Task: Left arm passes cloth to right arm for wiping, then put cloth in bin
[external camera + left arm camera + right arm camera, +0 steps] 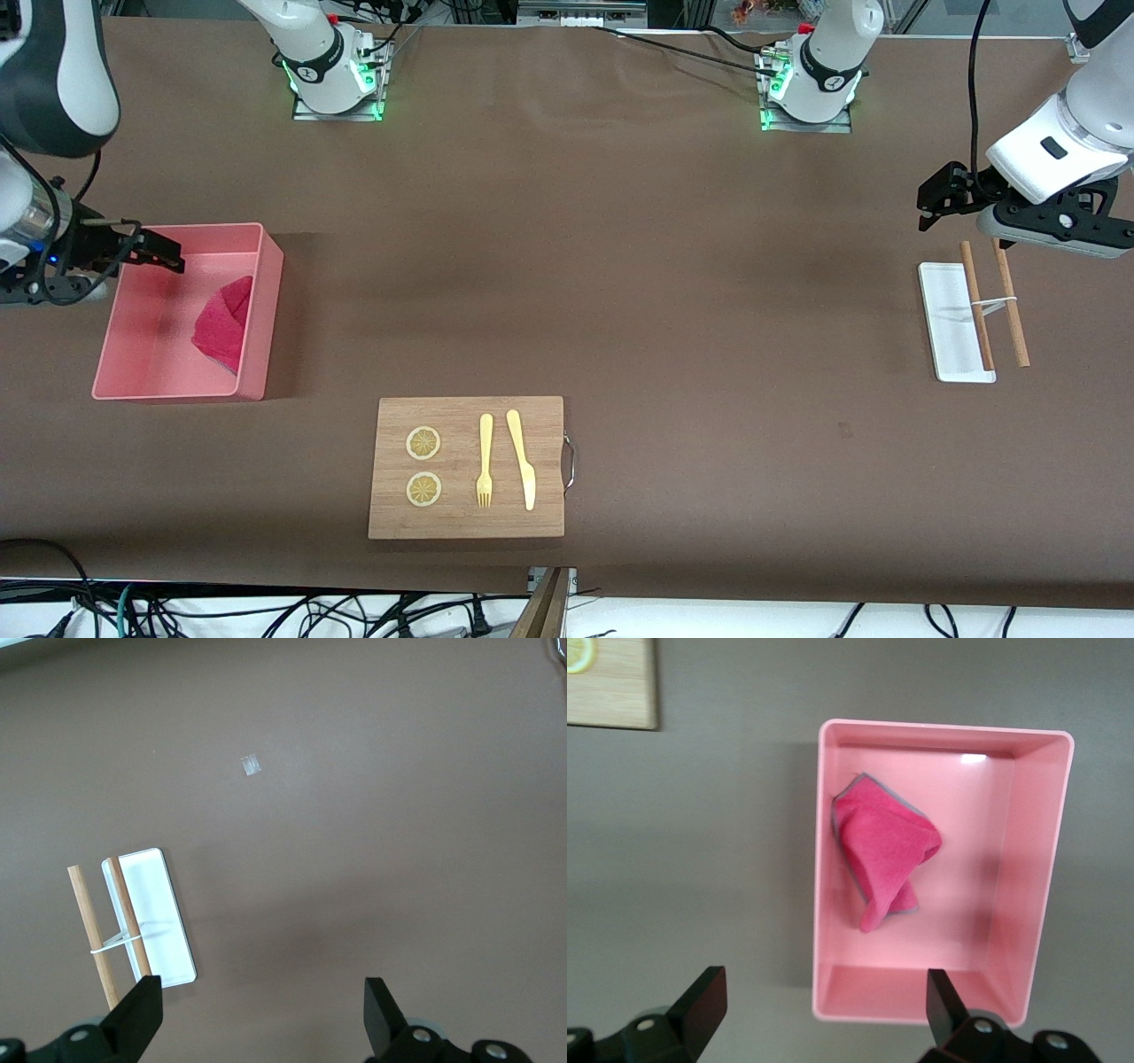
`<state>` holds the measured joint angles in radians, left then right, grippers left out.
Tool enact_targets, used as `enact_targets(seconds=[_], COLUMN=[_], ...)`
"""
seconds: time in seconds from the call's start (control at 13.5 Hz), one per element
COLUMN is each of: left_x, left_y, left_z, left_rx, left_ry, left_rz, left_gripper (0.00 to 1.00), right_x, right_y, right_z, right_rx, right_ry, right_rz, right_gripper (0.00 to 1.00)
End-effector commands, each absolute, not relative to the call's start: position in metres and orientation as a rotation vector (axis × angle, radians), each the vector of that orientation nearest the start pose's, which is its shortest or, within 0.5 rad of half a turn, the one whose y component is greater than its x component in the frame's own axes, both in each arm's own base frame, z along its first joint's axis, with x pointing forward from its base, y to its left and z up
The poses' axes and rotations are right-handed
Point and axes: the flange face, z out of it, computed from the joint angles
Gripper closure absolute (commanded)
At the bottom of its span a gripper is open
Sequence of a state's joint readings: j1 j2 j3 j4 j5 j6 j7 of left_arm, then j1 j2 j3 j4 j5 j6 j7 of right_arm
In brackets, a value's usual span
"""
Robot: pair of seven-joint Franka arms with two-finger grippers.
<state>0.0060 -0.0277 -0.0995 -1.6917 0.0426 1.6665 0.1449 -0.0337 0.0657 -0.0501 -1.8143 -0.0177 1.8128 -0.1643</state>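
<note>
The magenta-pink cloth (223, 323) (884, 846) lies crumpled inside the salmon-pink bin (177, 390) (1036, 859), against the wall toward the table's middle, with a thin grey edge showing. My right gripper (159, 248) (824, 1001) hangs open over one edge of the bin, above the cloth and apart from it, with nothing between its fingers. My left gripper (941, 195) (261, 1010) waits open and empty over bare table at the left arm's end.
A wooden cutting board (465, 416) (611, 691) with two lemon slices, a fork and a knife lies nearer the front camera than the bin. A small white tray (948, 319) (155, 904) with two tied wooden sticks (1010, 306) (89, 930) lies below the left gripper.
</note>
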Motion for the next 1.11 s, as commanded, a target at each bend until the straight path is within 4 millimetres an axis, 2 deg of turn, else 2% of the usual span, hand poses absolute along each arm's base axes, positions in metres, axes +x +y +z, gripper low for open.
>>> enact_targets(seconds=[0.0,0.15,0.22,0.44,0.59,0.89,1.04], left_x=[0.551,0.551,0.551,0.551,0.551,0.551,0.551], left_y=[-0.050,-0.050,-0.050,-0.050,-0.050,-0.050,-0.050], left_z=[0.597,0.597,0.597,0.596,0.596,0.597,0.596], left_rx=[-3.083,-3.083,-3.083,-3.083,-3.083,-3.083,-3.082], left_ry=[0.393,0.394,0.394,0.394,0.394,0.394,0.396], left_rz=[0.007,0.007,0.007,0.009,0.009,0.007,0.009], left_gripper=[0.00,0.00,0.00,0.00,0.00,0.00,0.00], right_x=[0.567,0.563,0.561,0.561,0.566,0.574,0.575], right_y=[-0.034,-0.023,-0.021,-0.021,-0.019,-0.019,-0.019], right_z=[0.539,0.564,0.570,0.573,0.581,0.577,0.582], right_rx=[-3.144,-3.096,-3.072,-3.069,-3.073,-3.075,-3.093], right_ry=[-0.148,-0.151,-0.146,-0.150,-0.163,-0.176,-0.185], right_rz=[0.118,0.142,0.145,0.139,0.157,0.172,0.164], right_gripper=[0.00,0.00,0.01,0.00,0.00,0.00,0.00])
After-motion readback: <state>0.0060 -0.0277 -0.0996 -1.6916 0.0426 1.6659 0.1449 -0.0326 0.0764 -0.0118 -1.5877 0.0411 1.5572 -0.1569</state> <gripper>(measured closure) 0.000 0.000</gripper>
